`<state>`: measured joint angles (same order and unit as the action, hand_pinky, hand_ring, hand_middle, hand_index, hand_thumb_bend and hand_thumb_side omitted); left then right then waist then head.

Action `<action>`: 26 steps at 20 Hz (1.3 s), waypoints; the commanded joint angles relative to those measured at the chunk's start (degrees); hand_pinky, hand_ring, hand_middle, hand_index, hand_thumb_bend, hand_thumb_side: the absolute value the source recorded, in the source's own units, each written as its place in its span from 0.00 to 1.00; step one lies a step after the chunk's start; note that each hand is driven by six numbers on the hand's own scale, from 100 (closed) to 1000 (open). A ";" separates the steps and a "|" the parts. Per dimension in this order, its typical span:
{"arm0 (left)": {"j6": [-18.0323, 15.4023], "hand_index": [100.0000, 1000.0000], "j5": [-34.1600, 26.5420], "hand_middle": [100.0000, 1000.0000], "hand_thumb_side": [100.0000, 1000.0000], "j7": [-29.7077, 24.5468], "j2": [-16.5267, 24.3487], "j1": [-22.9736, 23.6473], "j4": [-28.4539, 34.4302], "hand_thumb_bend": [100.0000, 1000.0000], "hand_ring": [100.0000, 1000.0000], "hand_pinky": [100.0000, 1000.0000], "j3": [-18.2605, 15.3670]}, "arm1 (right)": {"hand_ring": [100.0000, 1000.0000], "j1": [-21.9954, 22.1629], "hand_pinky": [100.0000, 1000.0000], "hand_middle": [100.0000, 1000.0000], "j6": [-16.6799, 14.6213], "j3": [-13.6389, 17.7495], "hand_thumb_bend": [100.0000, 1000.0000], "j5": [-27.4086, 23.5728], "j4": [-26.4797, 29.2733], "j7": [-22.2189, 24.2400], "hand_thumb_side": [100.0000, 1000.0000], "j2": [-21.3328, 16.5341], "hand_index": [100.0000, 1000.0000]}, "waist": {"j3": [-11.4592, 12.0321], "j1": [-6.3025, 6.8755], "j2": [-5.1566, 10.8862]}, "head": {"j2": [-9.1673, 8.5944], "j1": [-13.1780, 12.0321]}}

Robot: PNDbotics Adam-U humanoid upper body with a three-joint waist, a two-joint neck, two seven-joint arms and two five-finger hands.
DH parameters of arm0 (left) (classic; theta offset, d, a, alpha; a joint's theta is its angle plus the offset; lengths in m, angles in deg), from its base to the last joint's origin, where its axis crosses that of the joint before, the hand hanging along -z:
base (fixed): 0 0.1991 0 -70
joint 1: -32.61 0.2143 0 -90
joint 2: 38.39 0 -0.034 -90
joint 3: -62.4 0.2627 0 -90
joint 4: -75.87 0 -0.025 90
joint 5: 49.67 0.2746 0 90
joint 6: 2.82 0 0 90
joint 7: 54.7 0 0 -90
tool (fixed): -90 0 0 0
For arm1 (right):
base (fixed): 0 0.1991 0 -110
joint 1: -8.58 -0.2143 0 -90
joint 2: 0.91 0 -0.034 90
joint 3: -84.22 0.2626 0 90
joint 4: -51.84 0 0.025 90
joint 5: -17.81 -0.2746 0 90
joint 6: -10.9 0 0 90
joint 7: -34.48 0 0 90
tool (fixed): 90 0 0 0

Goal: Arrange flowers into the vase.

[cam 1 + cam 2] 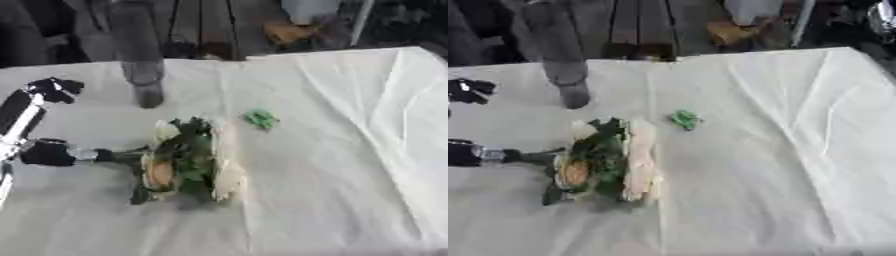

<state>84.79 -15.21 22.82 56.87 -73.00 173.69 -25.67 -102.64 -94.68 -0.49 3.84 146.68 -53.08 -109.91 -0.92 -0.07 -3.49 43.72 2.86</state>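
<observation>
Flowers point(188, 160) — left hand point(140, 172) touching, fingers unclear

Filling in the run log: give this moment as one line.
left hand: at flower bunch, grip unclear | vase: upright, far left, apart | green bit: loose on cloth | right hand: partly in view

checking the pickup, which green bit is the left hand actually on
The big bunch of flowers at the left hand. The small green sprig lies apart on the cloth, untouched.
</observation>
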 commanded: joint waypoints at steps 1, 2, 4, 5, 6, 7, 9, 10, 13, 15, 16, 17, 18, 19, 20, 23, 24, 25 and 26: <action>-0.08 0.81 0.39 0.65 0.31 -1.11 1.08 -0.56 0.48 1.00 0.67 0.76 0.22 | 0.81 -0.95 0.77 0.87 0.14 0.42 0.10 -0.42 1.15 -0.11 0.41 -0.93 0.94 | 0.06 -0.10 0.70 | -0.11 -0.15; -0.05 0.81 0.47 0.65 0.30 -1.36 1.11 -0.55 0.52 1.00 0.67 0.76 0.23 | 0.81 -0.96 0.77 0.87 0.15 0.42 0.10 -0.40 1.12 -0.13 0.41 -0.91 0.94 | 0.08 -0.13 0.70 | -0.11 -0.14; 0.11 0.81 0.59 0.65 0.30 -1.60 1.11 -0.48 0.57 1.00 0.67 0.76 0.21 | 0.81 -0.99 0.77 0.87 0.17 0.41 0.11 -0.37 1.04 -0.15 0.42 -0.87 0.94 | 0.08 -0.19 0.69 | -0.13 -0.08; 0.16 0.81 0.59 0.65 0.30 -1.63 1.12 -0.45 0.59 1.00 0.67 0.76 0.21 | 0.81 -1.01 0.77 0.87 0.16 0.41 0.10 -0.35 1.03 -0.14 0.41 -0.87 0.94 | 0.06 -0.23 0.69 | -0.16 -0.04; 0.19 0.81 0.61 0.65 0.31 -1.64 1.14 -0.42 0.61 1.00 0.67 0.76 0.22 | 0.81 -1.03 0.77 0.87 0.15 0.41 0.10 -0.35 1.02 -0.13 0.41 -0.87 0.94 | 0.05 -0.26 0.68 | -0.17 -0.01; 0.20 0.81 0.68 0.64 0.31 -1.67 1.17 -0.41 0.63 1.00 0.67 0.76 0.24 | 0.81 -1.04 0.77 0.87 0.14 0.40 0.10 -0.35 1.01 -0.12 0.41 -0.87 0.94 | 0.03 -0.28 0.69 | -0.17 0.03; 0.24 0.80 1.03 0.64 0.31 -2.00 1.33 -0.40 0.54 1.00 0.66 0.76 0.33 | 0.81 -1.03 0.77 0.87 0.15 0.40 0.10 -0.35 0.96 -0.10 0.41 -0.86 0.94 | 0.01 -0.33 0.71 | -0.17 0.10; 0.28 0.80 1.31 0.64 0.31 -2.36 1.45 -0.44 0.41 1.00 0.66 0.76 0.42 | 0.81 -1.02 0.77 0.87 0.15 0.39 0.10 -0.35 0.94 -0.07 0.41 -0.84 0.94 | -0.01 -0.35 0.73 | -0.16 0.12; 0.46 0.78 2.78 0.60 0.30 -3.68 1.91 -0.74 -0.15 1.00 0.62 0.73 0.77 | 0.81 -1.01 0.77 0.87 0.18 0.31 0.10 -0.35 0.87 0.07 0.42 -0.81 0.94 | -0.07 -0.38 0.83 | -0.12 0.25; 0.95 0.77 4.38 0.59 0.29 -4.21 2.15 -1.15 -0.71 1.00 0.60 0.71 0.96 | 0.81 -1.00 0.77 0.87 0.22 0.26 0.10 -0.38 0.76 0.18 0.42 -0.76 0.94 | -0.14 -0.39 0.89 | -0.05 0.24; 1.26 0.77 5.30 0.59 0.29 -4.56 2.21 -1.37 -1.01 1.00 0.60 0.71 1.09 | 0.81 -0.99 0.77 0.87 0.23 0.23 0.10 -0.39 0.71 0.22 0.42 -0.74 0.94 | -0.17 -0.40 0.92 | -0.03 0.23; 1.51 0.77 6.21 0.59 0.28 -4.98 2.25 -1.57 -1.31 0.98 0.58 0.70 1.25 | 0.81 -0.98 0.77 0.87 0.23 0.21 0.10 -0.41 0.67 0.27 0.42 -0.73 0.94 | -0.20 -0.40 0.96 | -0.02 0.23; 1.75 0.76 7.15 0.59 0.28 -5.54 2.34 -1.79 -1.67 0.97 0.58 0.70 1.43 | 0.81 -0.96 0.77 0.87 0.23 0.20 0.10 -0.42 0.65 0.31 0.42 -0.73 0.94 | -0.22 -0.40 1.01 | -0.01 0.24; 1.93 0.76 8.10 0.58 0.26 -6.09 2.39 -1.98 -2.04 0.94 0.58 0.69 1.61 | 0.81 -0.94 0.77 0.87 0.22 0.20 0.10 -0.44 0.63 0.34 0.42 -0.73 0.94 | -0.24 -0.40 1.06 | 0.02 0.24; 2.08 0.76 9.07 0.58 0.26 -6.59 2.41 -2.19 -2.50 0.93 0.58 0.69 1.80 | 0.81 -0.93 0.77 0.87 0.21 0.20 0.10 -0.45 0.61 0.36 0.42 -0.73 0.94 | -0.26 -0.40 1.10 | 0.04 0.25; 2.00 0.76 11.20 0.58 0.22 -7.92 2.16 -2.60 -4.10 0.88 0.58 0.69 2.63 | 0.81 -0.94 0.77 0.87 0.23 0.17 0.10 -0.46 0.58 0.46 0.42 -0.69 0.94 | -0.34 -0.40 1.15 | 0.02 0.24; 1.66 0.76 11.47 0.58 0.21 -8.59 2.09 -2.70 -4.62 0.86 0.58 0.69 3.07 | 0.81 -0.96 0.77 0.87 0.24 0.15 0.10 -0.46 0.57 0.52 0.42 -0.69 0.94 | -0.37 -0.42 1.16 | 0.00 0.23; 1.28 0.75 11.56 0.57 0.19 -9.15 2.04 -2.81 -5.05 0.85 0.57 0.68 3.44 | 0.81 -0.97 0.77 0.87 0.25 0.13 0.10 -0.47 0.56 0.56 0.42 -0.69 0.94 | -0.38 -0.42 1.17 | 0.01 0.19; 0.99 0.75 11.61 0.57 0.18 -9.44 2.02 -2.91 -5.38 0.83 0.56 0.68 3.74 | 0.82 -0.98 0.77 0.87 0.25 0.13 0.10 -0.49 0.55 0.59 0.42 -0.69 0.94 | -0.39 -0.42 1.18 | 0.03 0.13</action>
<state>86.09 -4.04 14.04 57.45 -74.97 168.14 -22.13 -102.65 -94.37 -0.75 3.81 146.76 -52.69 -109.46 -1.23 -0.42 -2.95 43.73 3.08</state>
